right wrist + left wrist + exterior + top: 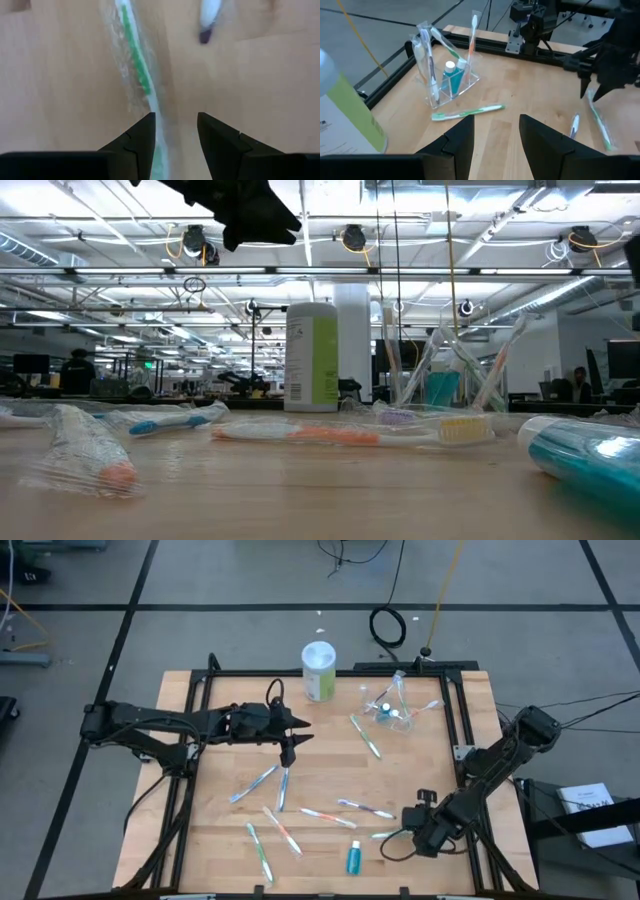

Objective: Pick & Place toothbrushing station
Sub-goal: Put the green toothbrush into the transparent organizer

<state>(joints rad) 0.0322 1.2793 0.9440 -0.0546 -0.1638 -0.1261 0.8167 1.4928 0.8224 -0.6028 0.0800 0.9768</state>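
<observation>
low view: teal toothpaste tube (590, 455) cut by right edge | left toothbrush (85, 448) blurred

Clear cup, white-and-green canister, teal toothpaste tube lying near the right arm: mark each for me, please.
clear cup (436, 92): left wrist view, its front wall.
white-and-green canister (319, 672): high view, its green side.
teal toothpaste tube (354, 860): high view, mid-body.

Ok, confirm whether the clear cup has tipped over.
No, in the left wrist view the clear cup stands upright on the table, holding toothbrushes.
</observation>
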